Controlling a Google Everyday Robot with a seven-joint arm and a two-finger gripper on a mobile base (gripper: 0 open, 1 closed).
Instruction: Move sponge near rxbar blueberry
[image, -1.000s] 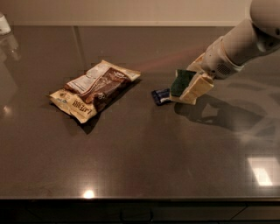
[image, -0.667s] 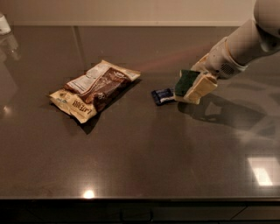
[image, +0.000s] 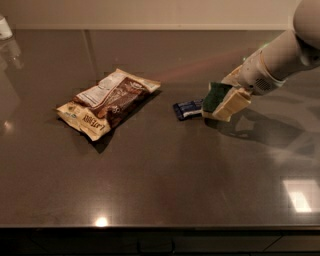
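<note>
The dark worktop (image: 160, 190) carries a crinkled brown-and-tan snack bag (image: 107, 102) at the left. Right of it lies the rxbar blueberry (image: 187, 109), flat. Just beside its right end sits the sponge (image: 215, 94), tilted with its green face leftward, between the open cream fingers (image: 231, 104) of the gripper (image: 218, 107), which reaches in from the upper right.

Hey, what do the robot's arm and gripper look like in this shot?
The arm is a smooth, rounded white tube, thicker toward the upper right corner, with no cables or markings visible. It ends in the gripper, whose fingers are blocky, flat and cream-coloured. The gripper is right of centre on the counter, at the sponge beside the rxbar.
</note>
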